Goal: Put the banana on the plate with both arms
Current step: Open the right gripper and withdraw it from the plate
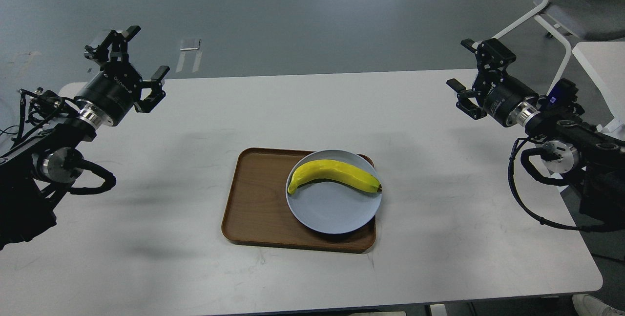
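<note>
— While both arms hang apart, where's the banana (336, 174)?
— Lying across the blue-grey plate (333, 218) (right side of the wooden tray (254, 199)).
— Grippers?
— Left gripper (140, 57) and right gripper (461, 66): fingers spread, empty.

White lettering ran along the black body of each gripper (139, 64); it was too small and slanted to be read; no other text, label, number or sign could be made out anywhere in the view.
</note>
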Available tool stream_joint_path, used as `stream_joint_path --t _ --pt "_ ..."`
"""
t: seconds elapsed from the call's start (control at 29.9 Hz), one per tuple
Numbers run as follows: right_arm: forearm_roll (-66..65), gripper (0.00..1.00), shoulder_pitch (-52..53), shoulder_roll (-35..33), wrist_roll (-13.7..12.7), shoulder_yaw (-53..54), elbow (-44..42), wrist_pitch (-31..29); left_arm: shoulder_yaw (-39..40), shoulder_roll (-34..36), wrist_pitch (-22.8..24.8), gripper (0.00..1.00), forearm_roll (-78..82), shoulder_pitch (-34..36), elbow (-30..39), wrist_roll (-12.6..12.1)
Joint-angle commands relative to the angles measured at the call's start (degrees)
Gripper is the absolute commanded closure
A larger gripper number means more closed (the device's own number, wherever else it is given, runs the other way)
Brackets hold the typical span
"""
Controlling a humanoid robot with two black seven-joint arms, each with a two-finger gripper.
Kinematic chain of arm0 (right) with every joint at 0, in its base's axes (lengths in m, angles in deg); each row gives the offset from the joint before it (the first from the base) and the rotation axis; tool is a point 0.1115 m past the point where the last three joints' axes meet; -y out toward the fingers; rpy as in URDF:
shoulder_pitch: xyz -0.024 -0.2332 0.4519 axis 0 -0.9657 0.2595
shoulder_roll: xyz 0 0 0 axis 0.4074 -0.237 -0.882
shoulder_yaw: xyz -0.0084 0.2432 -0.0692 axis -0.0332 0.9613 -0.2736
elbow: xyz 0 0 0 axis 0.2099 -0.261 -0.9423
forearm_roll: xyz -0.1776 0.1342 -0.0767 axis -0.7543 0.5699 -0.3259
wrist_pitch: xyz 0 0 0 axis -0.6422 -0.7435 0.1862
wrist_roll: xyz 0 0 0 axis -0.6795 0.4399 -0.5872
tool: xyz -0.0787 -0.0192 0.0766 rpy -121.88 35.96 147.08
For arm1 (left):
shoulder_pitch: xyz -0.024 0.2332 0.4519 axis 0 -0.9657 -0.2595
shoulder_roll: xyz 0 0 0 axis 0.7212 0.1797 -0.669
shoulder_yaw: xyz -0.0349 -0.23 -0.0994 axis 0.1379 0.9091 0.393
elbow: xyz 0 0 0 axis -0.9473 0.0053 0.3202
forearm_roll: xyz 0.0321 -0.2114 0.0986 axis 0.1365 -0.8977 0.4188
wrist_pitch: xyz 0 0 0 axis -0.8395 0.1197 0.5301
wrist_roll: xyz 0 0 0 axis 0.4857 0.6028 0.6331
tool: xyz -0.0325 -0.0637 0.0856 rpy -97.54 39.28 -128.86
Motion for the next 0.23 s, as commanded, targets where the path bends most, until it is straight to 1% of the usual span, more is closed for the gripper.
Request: stream_joint_path --t 0.0,0.2 --pt "0.2 0.00 -0.8 0.2 0.0 0.8 0.0 0.0 1.8 0.4 0.0 0.01 -0.7 -0.2 0.0 0.0" --pt "0.3 0.00 -1.8 0.1 0.0 1.9 0.2 0.0 4.5 0.5 0.0 0.01 -1.5 -0.7 0.0 0.0"
